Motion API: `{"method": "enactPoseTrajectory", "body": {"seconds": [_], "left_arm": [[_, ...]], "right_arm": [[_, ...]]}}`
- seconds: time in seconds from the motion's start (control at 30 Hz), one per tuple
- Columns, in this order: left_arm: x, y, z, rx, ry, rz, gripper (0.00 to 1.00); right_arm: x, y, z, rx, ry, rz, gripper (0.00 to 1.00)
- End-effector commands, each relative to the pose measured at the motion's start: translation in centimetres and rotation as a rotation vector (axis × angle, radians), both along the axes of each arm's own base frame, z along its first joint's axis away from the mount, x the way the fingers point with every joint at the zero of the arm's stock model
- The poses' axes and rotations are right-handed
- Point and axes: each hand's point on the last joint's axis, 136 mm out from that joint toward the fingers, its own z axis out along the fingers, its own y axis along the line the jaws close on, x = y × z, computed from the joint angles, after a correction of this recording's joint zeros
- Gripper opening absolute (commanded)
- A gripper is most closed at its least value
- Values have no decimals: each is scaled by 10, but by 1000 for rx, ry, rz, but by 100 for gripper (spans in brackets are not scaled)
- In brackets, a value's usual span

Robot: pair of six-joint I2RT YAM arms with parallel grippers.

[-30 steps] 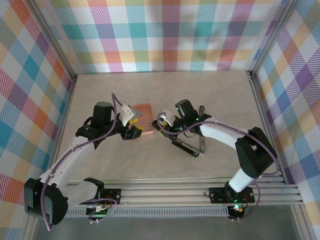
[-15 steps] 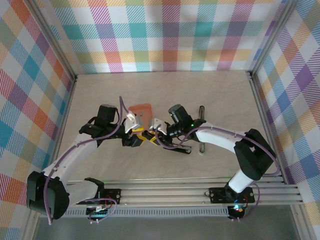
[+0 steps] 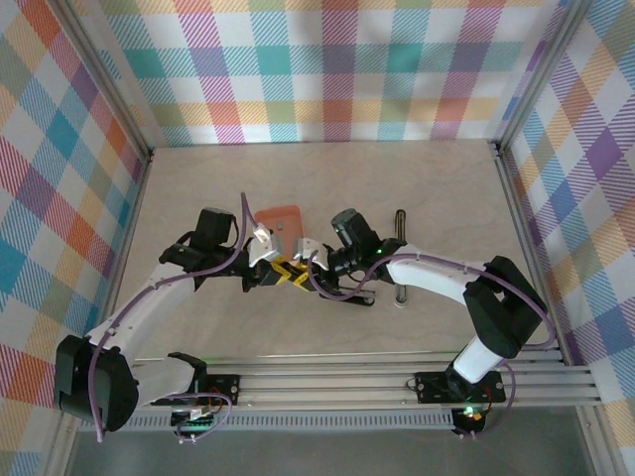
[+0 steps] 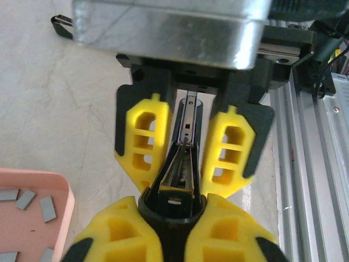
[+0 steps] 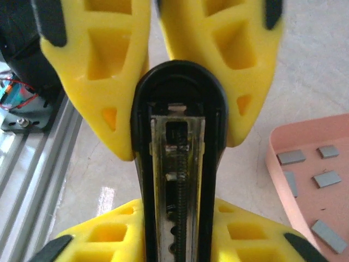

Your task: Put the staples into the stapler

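Note:
The black stapler (image 4: 173, 203) is held open between both grippers, its metal channel and spring (image 5: 177, 180) bare. My left gripper (image 4: 173, 221) is shut on its rounded end. My right gripper (image 5: 177, 240) faces it and grips the stapler further along, its yellow fingers (image 4: 143, 143) pressed to both sides. From above, the left gripper (image 3: 281, 276) and right gripper (image 3: 301, 266) meet tip to tip just in front of the tray. The staples (image 5: 292, 157), several small grey strips, lie loose in the salmon tray (image 5: 283, 180); more staples (image 4: 47, 208) lie in its corner.
The salmon tray (image 3: 280, 220) sits just behind the two grippers. A black part of the stapler (image 3: 349, 292) and a dark upright bar (image 3: 400, 248) lie under and right of the right arm. Aluminium rails (image 4: 311, 180) run along the near edge.
The right arm carried the stapler left, toward the tray. The left gripper moved in to meet it and closed on the stapler's end.

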Motion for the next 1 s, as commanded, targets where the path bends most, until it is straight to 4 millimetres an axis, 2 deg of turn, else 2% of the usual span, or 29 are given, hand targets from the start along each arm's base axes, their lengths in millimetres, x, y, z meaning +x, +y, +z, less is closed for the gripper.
{"method": "enactPoseTrajectory", "body": {"seconds": [0.0, 0.1, 0.23, 0.33, 0.4, 0.53, 0.8, 0.97], "left_arm": [[-5, 2, 3, 41, 13, -20, 0], [-5, 8, 2, 100, -2, -13, 0], [-5, 12, 2, 182, -24, -24, 0], [-6, 12, 0, 223, -29, -37, 0], [-7, 12, 0, 247, -32, -49, 0], [-7, 13, 1, 287, -33, -63, 0], [-1, 14, 2, 330, -46, -66, 0], [-2, 13, -1, 340, -39, -73, 0]], "right_arm": [[10, 3, 34, 91, 4, -101, 40], [27, -18, 26, 57, 174, -298, 53], [50, -65, 6, -52, 541, -670, 61], [45, -92, -17, -134, 766, -846, 60], [35, -101, -30, -167, 870, -890, 59], [28, -129, -64, -248, 1086, -1060, 56], [14, -136, -82, -261, 1216, -1070, 51], [7, -132, -97, -275, 1279, -1045, 42]]}}
